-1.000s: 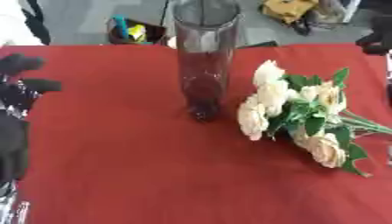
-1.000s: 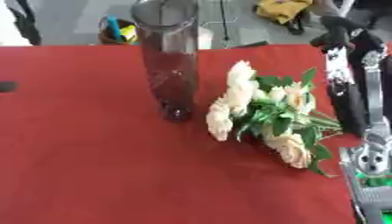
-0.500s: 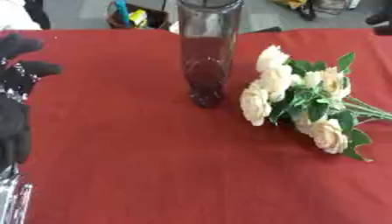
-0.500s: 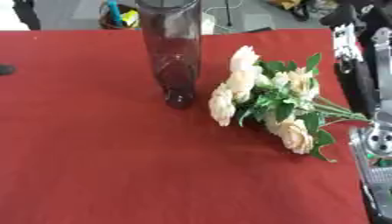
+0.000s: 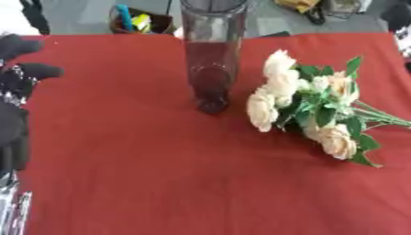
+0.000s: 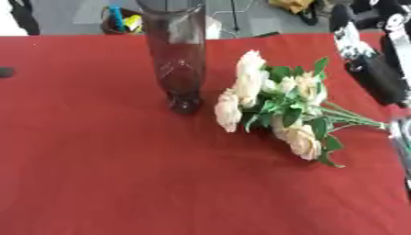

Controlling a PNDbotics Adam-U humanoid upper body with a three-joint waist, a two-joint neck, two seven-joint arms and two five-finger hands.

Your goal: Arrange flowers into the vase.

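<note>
Flowers first: the bunch of cream roses with green leaves (image 5: 309,103) lies flat on the red-clothed bench (image 5: 160,183), blooms toward the tall clear glass vase (image 5: 213,50) and stems trailing off to the robot's right. Bunch and vase sit near each other but not touching, and nothing is in the vase yet.

Left eye view: the black left hand (image 5: 18,75) hangs at the left edge, well apart from everything, fingers relaxed and released, holding nothing. My worry is the vase. It's tall and narrow, so I'd guess a bump from an arm or a stem catching the rim on the way in could tip it. The loose bunch could also splay when lifted, leaving some stems behind.

Right eye view: the right arm and black right hand (image 6: 353,27) show at the upper right edge, just beyond the stems, but I honestly cannot tell how that hand is set.

Versus half a second ago, the whole picture sits almost the same, so no clear sign of the head tilting. Flowers and vase haven't shifted relative to each other.
</note>
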